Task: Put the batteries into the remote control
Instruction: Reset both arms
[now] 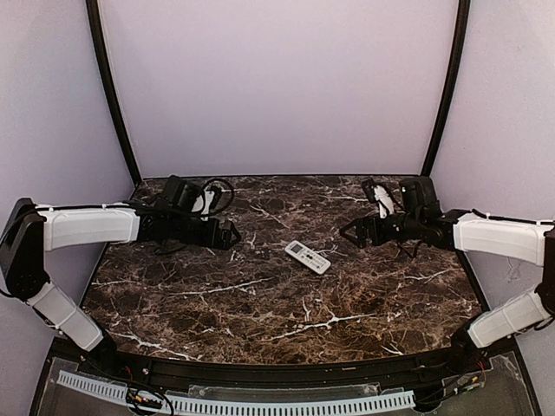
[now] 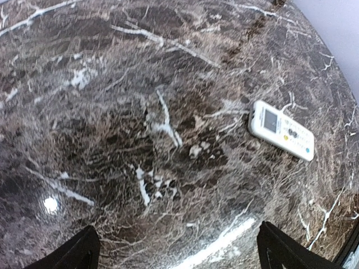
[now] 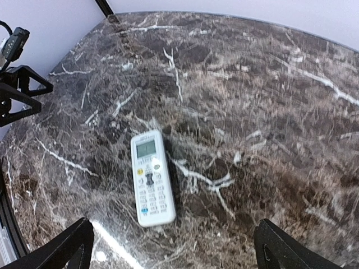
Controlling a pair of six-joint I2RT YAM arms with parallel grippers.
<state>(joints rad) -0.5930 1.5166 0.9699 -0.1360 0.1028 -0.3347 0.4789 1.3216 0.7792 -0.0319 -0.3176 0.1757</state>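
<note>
Lying face up near the middle of the marble table (image 1: 260, 321), the remote control (image 1: 308, 257) has its buttons and screen showing and its back hidden underneath. I can see no loose batteries anywhere, so the loading may well be done, though I cannot tell from here. On either side, well apart from it, the left gripper (image 1: 230, 234) and right gripper (image 1: 349, 232) hang released, holding nothing.

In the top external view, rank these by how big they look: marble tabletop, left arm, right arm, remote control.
1. marble tabletop, largest by far.
2. left arm and right arm: they look alike, so they are not ranked against each other.
3. remote control, smallest.
</note>
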